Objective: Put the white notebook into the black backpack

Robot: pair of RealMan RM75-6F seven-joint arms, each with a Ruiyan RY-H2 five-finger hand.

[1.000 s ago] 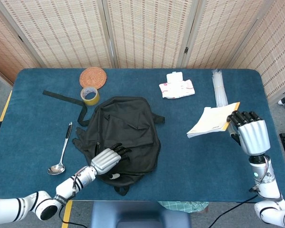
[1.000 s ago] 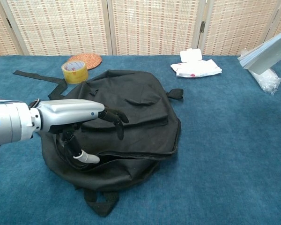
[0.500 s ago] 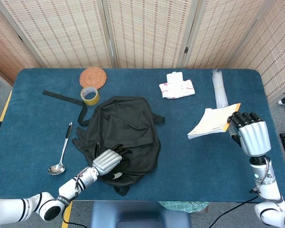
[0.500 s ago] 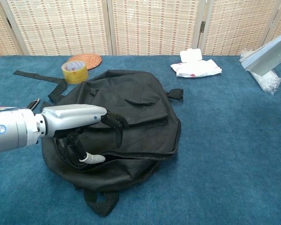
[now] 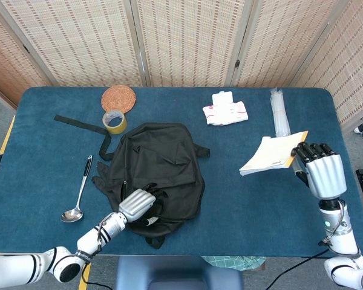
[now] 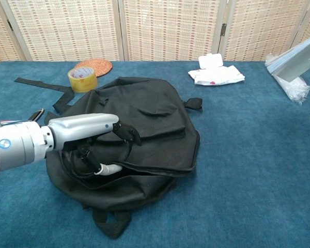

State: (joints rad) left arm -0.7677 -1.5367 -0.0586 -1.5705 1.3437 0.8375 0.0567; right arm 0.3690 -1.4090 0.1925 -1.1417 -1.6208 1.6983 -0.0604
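Left hand [image 6: 88, 135] sits at the near-left edge of the black backpack [image 5: 163, 163], fingers curled down over the top flap and thumb hooked under it at the zipper mouth, so it is gripping the fabric edge. Compared with the 2 earlier samples, the hand has slid slightly toward the pack's near rim and the thumb has moved further in under the flap; a dark slit along the near-left rim shows in the chest view, which I read as the opening being worked apart, though how wide it is cannot be judged. The pack itself lies flat, top handle toward the near edge, straps trailing off its far-left side toward the yellow tape roll [image 5: 115, 121]. Well to the right of the backpack, the white notebook [image 5: 269, 156] is held off the table by the right hand [image 5: 319, 168], fingers closed over its right-hand edge; it has drifted barely at all over the same interval. Judgement: the notebook is waiting while the opening is prepared; insertion not started. Orientation: the notebook's long axis runs roughly left-right, tilted up toward the far-right, and its free end points left toward the backpack; the cover faces up and the page stack fans slightly at the free end. In the chest view only a pale edge shows at the upper right.
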